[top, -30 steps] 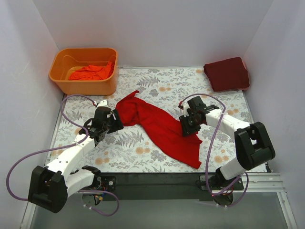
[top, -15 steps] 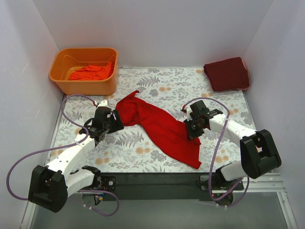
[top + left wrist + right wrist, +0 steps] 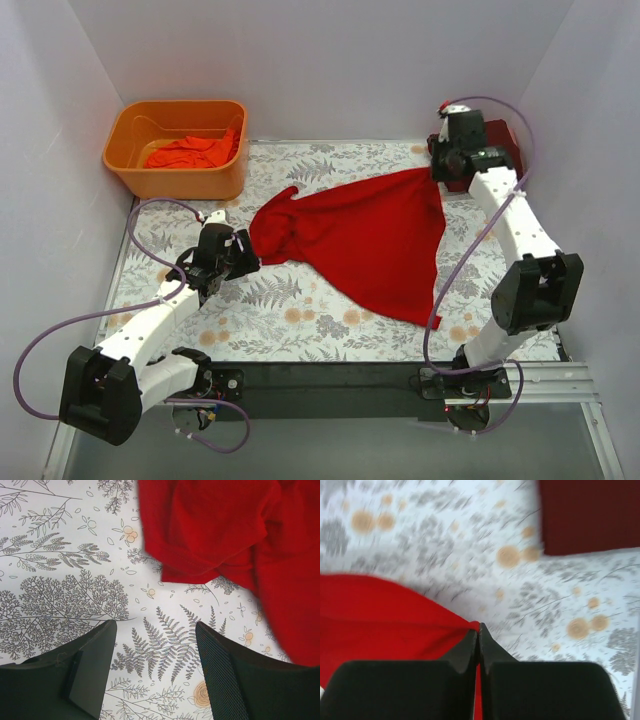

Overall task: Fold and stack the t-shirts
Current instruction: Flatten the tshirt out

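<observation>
Clearly soft, light and limp, the bright red t-shirt (image 3: 365,235) stretches away from the right claw (image 3: 479,630), which is pinching one corner. The left claw (image 3: 155,647), spread, hovers just beside the bunched end, probably the best second hold.

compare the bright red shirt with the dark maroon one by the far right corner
Colour: the bright red t-shirt is vivid, the maroon t-shirt dark. Pose: the bright red t-shirt lies unfolded, stretched across the table; the maroon t-shirt is folded into a compact rectangle. State: the right hand is shut on a corner of the bright red t-shirt; nothing holds the maroon t-shirt. Both are plain cloth.
</observation>
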